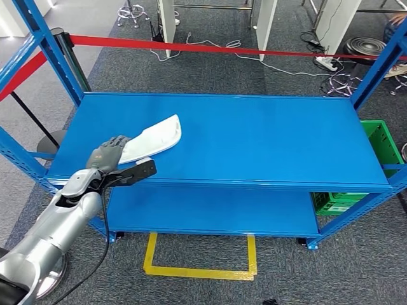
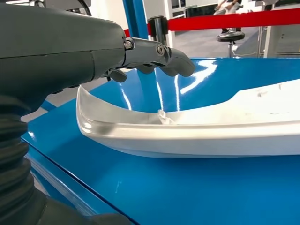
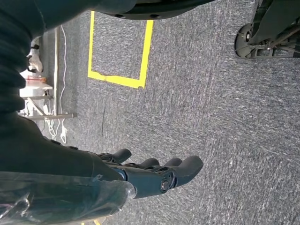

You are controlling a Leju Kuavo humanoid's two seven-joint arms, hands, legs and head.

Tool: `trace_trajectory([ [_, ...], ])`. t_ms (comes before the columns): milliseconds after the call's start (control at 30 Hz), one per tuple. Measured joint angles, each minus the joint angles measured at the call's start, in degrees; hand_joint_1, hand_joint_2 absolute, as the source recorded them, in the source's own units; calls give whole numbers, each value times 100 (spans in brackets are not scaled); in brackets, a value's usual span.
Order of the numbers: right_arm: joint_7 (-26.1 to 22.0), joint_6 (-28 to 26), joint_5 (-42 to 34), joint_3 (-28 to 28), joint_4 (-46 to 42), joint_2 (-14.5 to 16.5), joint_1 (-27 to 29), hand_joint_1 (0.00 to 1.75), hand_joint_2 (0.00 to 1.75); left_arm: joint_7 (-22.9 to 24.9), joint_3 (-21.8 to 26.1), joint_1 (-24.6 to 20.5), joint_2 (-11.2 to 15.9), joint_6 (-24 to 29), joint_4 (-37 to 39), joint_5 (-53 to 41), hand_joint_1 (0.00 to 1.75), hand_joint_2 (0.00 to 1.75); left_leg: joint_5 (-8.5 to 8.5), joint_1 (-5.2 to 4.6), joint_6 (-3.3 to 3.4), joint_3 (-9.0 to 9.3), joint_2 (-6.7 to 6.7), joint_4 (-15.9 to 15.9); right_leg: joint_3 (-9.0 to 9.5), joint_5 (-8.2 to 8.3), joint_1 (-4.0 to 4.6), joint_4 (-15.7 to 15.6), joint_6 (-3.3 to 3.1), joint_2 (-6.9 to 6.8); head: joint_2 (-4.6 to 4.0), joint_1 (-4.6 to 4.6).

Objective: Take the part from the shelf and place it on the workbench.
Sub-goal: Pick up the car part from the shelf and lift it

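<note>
A long white curved part (image 1: 156, 138) lies on the top board of the blue shelf (image 1: 259, 140), near its left front. My left hand (image 1: 108, 154) is at the part's near end. In the left wrist view its dark fingers (image 2: 155, 54) stretch out above the part's rim (image 2: 198, 136) with a gap between them and the rim, and nothing is gripped. My right hand (image 3: 152, 173) hangs over the grey carpet with its fingers straight and nothing in them.
Blue uprights (image 1: 53, 54) stand at the shelf's corners. A red barrier tape (image 1: 216, 47) runs behind it. A green crate (image 1: 379, 143) sits at the right end, and a yellow taped square (image 1: 201, 272) marks the floor in front. The top board right of the part is bare.
</note>
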Motion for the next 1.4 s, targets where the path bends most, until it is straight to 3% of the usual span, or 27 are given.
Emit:
trace_trajectory([
  [333, 0, 5, 14, -31, 0, -2, 0, 0, 175, 1, 24, 5, 0, 29, 33, -50, 0, 175, 0, 0, 0, 0, 0, 0, 0, 0, 0, 0, 0, 0, 0, 0],
  [367, 0, 6, 15, -31, 0, -2, 0, 0, 175, -1, 28, 8, 0, 39, 36, -49, 10, 131, 0, 0, 0, 0, 0, 0, 0, 0, 0, 0, 0, 0, 0, -1],
  [400, 0, 7, 20, -31, 0, -2, 0, 0, 175, -5, 34, 14, 1, 51, 37, -47, 43, 87, 0, 0, 0, 0, 0, 0, 0, 0, 0, 0, 0, 0, 0, 0],
  [467, -1, 12, 35, -31, 0, -2, -1, 0, 175, -26, 67, 36, 4, 87, 40, -43, 127, 0, 0, 0, 0, 0, 0, 0, 0, 0, 0, 0, 0, 0, 0, 0],
  [500, -3, 14, 43, -31, 0, -2, -1, 0, 175, -45, 92, 51, 5, 109, 43, -43, 160, 0, 0, 0, 0, 0, 0, 0, 0, 0, 0, 0, 0, 0, 0, 0],
  [533, -4, 16, 48, -31, 0, -2, -1, 0, 175, -70, 121, 69, 7, 133, 46, -44, 171, 0, 0, 0, 0, 0, 0, 0, 0, 0, 0, 0, 0, 0, 0, -1],
  [767, -7, 23, 74, -31, 0, -6, -4, 0, 175, -234, 351, 174, 7, 175, 52, -126, 175, 0, 0, 0, 0, 0, 0, 0, 0, 0, 0, 0, 0, 0, 0, 0],
  [900, -7, 44, 111, -31, 0, -8, -6, 0, 175, -339, 425, 193, 7, 198, 53, -158, 175, 175, 0, 0, 0, 0, 0, 0, 0, 0, 0, 0, 0, 0, 0, 1],
  [1400, -17, 120, 188, -31, 0, -26, -24, 0, 175, -661, 545, 127, 8, 281, 117, -251, 175, 175, 3, 0, 0, 1, 0, 0, 2, 3, 0, 0, 0, 0, 0, -1],
])
